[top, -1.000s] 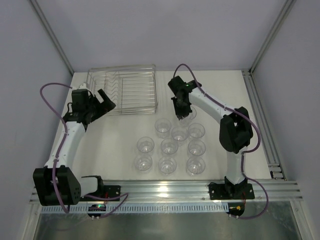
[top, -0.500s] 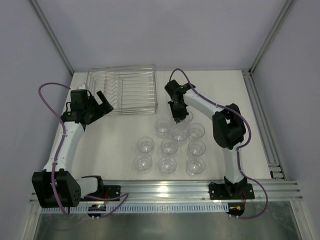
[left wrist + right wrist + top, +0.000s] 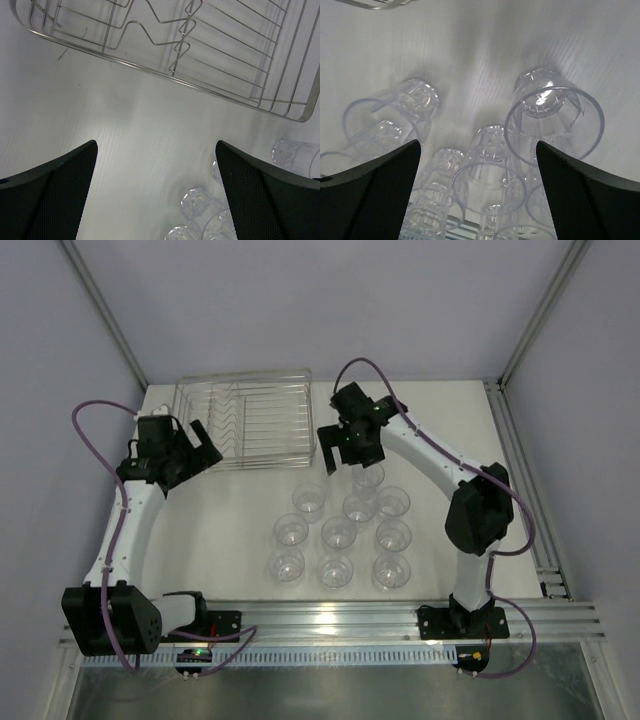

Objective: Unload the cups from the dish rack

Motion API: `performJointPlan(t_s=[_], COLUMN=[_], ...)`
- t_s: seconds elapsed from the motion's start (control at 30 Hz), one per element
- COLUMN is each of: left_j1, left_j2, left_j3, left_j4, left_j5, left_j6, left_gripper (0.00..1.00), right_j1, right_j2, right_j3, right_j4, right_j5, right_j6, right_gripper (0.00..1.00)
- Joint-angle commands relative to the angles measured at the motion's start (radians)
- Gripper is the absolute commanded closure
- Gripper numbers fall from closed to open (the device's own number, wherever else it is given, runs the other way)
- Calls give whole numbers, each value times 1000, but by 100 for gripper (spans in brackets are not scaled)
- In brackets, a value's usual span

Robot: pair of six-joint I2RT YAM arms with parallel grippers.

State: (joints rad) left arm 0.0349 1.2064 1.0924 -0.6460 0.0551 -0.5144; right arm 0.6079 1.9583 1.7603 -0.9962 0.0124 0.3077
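The dish rack (image 3: 246,421) is a silvery wire basket at the back left, and I see no cup inside it. Several clear cups (image 3: 339,533) stand upright in rows on the white table in front of it. The rearmost cup (image 3: 369,477) sits free just below my right gripper (image 3: 347,447), which is open and holds nothing. In the right wrist view that cup (image 3: 553,116) and others (image 3: 489,167) lie under the wide gripper (image 3: 477,192). My left gripper (image 3: 201,444) hangs open and empty by the rack's front left corner (image 3: 165,70), with cups (image 3: 204,210) at its right.
Metal frame posts rise at the back corners, and a rail (image 3: 525,480) runs along the table's right side. The arm bases sit on the aluminium bar (image 3: 330,620) at the near edge. Bare white table (image 3: 225,530) lies left of the cups.
My right gripper has opened, let go of the rearmost cup and lifted back-left from it. One back-row cup now sits further left. The left gripper drifted slightly left, still open.
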Motion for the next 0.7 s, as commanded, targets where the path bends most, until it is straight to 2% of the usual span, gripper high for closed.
performJointPlan(t_s=[0.0, 0.27, 0.67], left_j1=[-1, 0, 0], left_j2=[-25, -71, -182], left_j3=[37, 8, -45], left_j4=[-30, -34, -21], left_j5=[-3, 11, 66], left_j6=[17, 14, 11], left_gripper=[0, 0, 0], right_j1=[3, 4, 4], right_j2=[-185, -314, -743], right_j3=[82, 163, -114], right_j4=[42, -58, 74], right_j5=[-17, 31, 49], right_j6=[-4, -27, -4], right_gripper=[0, 0, 1])
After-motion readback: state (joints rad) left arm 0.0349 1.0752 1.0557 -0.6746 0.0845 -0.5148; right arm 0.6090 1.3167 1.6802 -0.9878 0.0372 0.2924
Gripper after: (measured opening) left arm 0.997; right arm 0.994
